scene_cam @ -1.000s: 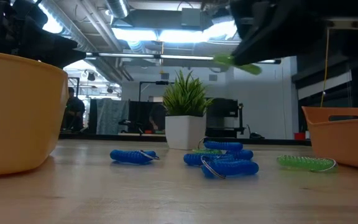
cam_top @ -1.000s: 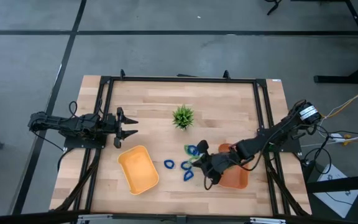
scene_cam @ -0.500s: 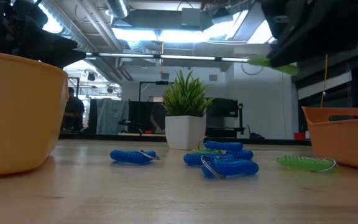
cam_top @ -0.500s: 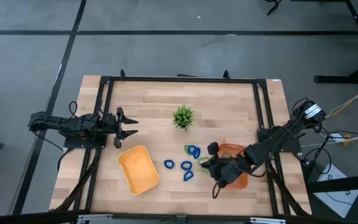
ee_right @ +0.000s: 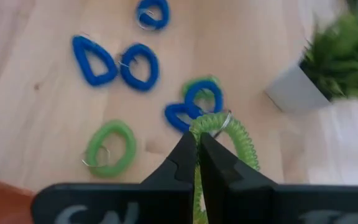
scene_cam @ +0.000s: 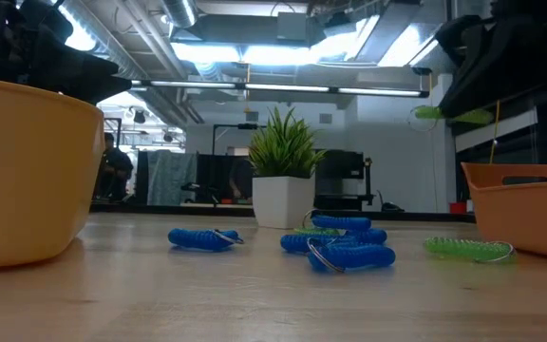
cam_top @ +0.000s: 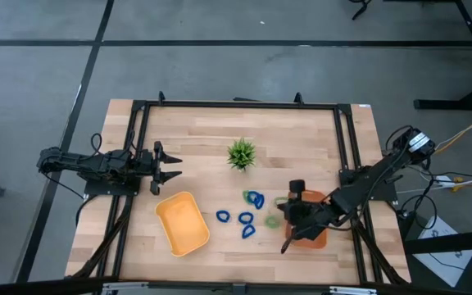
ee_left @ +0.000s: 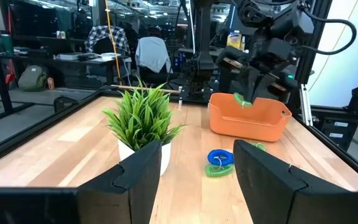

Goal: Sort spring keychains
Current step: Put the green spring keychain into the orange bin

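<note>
Several dark blue spring keychains and light green ones lie flat on the wooden table between a yellow tray and an orange tray. My right gripper hovers by the orange tray's left rim, shut on a light green keychain, which also shows in the low view. My left gripper waits open above the table's left part, far from the keychains. My right gripper pinches the light green keychain between its two fingertips at one spot on the coil. The fingers slant down from the table's right side. The loop is lifted clear of the table and sticks out beyond the fingertips.
A small green potted plant stands behind the keychains toward the far edge. Black frame rails run along the table's sides. Bare wood lies between the plant and the left gripper.
My right gripper has moved toward the table's right edge, from above the scattered keychains to the orange tray's left rim, carrying the green keychain clear of the table. The keychains on the table have stayed put.
</note>
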{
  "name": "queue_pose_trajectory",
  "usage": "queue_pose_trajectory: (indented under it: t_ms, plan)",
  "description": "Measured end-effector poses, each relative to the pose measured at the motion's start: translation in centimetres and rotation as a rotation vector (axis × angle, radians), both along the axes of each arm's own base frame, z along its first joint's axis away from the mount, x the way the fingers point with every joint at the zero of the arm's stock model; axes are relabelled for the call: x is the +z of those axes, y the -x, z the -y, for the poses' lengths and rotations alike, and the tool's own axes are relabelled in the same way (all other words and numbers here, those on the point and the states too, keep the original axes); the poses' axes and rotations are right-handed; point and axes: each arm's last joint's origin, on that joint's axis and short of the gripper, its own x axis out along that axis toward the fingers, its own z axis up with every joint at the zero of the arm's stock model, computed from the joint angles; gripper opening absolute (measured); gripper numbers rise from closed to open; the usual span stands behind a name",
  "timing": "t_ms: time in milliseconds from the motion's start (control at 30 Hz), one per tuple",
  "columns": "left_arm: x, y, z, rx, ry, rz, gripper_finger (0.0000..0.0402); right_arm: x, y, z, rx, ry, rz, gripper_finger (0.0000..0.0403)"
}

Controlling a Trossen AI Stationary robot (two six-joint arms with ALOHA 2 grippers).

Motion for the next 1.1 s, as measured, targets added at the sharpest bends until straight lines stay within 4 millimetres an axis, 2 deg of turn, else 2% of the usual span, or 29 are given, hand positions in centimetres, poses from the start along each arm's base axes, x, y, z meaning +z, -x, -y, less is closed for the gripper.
queue_pose_trajectory:
  t_ms: [367, 533, 1100]
  plan:
    - [0.0, 0.0, 0.0, 0.000, 0.000, 0.000, 0.0196, 0.9, 2.2, 1.7, -0.184, -0.004, -0.025, 0.0009]
    - [0.0, 0.0, 0.0, 0.000, 0.000, 0.000, 0.0196, 1.0, 3.1, 2.2, -0.241, -0.076, -0.076, 0.0009]
    - [0.0, 0.0, 0.0, 0.000, 0.000, 0.001, 0.0196, 0.7, 3.8, 2.5, -0.322, -0.193, -0.170, 0.0009]
